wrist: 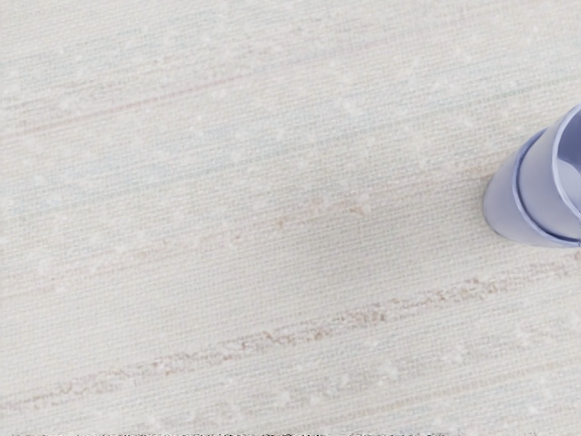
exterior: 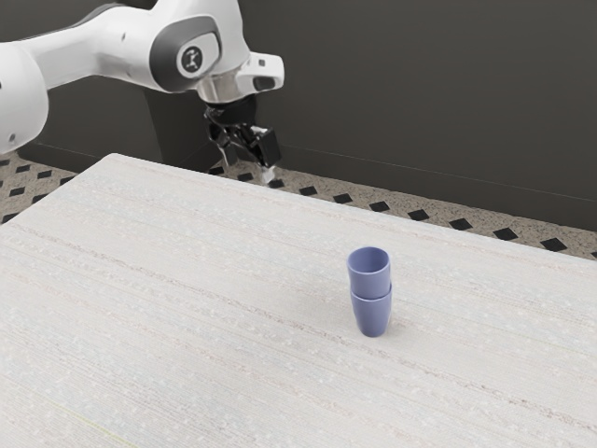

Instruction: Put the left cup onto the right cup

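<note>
**One cup nested in the other, gripper raised well away**

The upper cup (exterior: 369, 269) is seen seated upright in the mouth of the lower cup (exterior: 371, 315). Both are blue-violet, and together they form a short stack. The stack is found well apart from the gripper (exterior: 247, 149), below it and off toward the exterior view's right, nearer to the camera. Nothing is seen touching either cup.

In the wrist view the upper cup (wrist: 552, 173) and the lower cup (wrist: 507, 207) are caught off to one side of the hand, not beneath it, with the upper cup's rim standing proud of the lower one's.

The gripper is held high over the far edge of the table (exterior: 140, 280). Whether it is spread or closed cannot be told, and nothing is seen carried in it. The stack is borne on the pale, grained tabletop (wrist: 227, 227). The white arm (exterior: 112, 47) is seen entering from the exterior view's upper left. Beyond the table, a floor with dark diamonds (exterior: 420, 210) and a dark wall (exterior: 420, 84) are shown.
</note>
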Controlling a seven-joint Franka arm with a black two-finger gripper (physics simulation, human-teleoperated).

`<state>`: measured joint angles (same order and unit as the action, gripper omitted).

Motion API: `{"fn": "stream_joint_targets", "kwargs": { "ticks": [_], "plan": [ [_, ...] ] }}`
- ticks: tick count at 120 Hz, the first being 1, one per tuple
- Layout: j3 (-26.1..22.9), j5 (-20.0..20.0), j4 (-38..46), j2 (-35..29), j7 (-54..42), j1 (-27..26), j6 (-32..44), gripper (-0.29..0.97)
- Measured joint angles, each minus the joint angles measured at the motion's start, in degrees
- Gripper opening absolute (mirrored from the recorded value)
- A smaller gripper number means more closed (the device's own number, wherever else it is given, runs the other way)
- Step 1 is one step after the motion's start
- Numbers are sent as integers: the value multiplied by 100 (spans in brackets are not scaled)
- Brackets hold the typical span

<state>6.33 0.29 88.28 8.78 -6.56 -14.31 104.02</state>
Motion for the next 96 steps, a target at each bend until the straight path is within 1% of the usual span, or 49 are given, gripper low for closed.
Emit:
{"fn": "stream_joint_targets", "kwargs": {
  "ticks": [41, 96],
  "plan": [
    [0, 30, 55, -396, -185, -2, -487, 68],
    [0, 25, 129, -440, -297, -4, -678, 68]
  ]
}}
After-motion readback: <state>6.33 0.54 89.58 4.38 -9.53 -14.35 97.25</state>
